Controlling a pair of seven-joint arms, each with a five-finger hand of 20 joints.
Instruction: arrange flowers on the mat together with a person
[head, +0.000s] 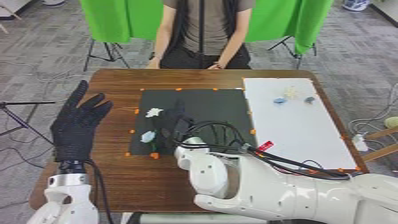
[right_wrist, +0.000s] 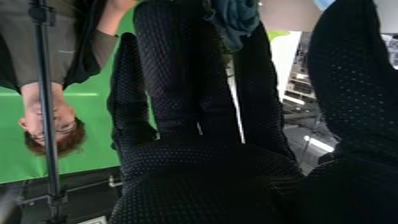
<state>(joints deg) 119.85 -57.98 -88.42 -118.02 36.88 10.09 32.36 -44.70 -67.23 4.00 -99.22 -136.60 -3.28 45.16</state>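
Note:
In the head view my left hand (head: 75, 131) is over the table's left side, open with relaxed fingers. My right hand (head: 179, 122) is above the dark mat (head: 209, 98). On that mat lie a white flower (head: 154, 112) and a pale blue flower (head: 147, 136), left of the right hand. In the right wrist view the right hand (right_wrist: 200, 160) has straight fingers, with its thumb apart. A blue-grey flower (right_wrist: 233, 22) overlaps the fingers near their tips; whether they touch it, I cannot tell.
A white mat (head: 298, 135) lies on the right of the brown table (head: 120, 175). Near its far end are a cream flower (head: 290, 92), a blue flower (head: 280, 100) and a grey-blue flower (head: 309, 100). Black cables (head: 302, 164) run along the right arm.

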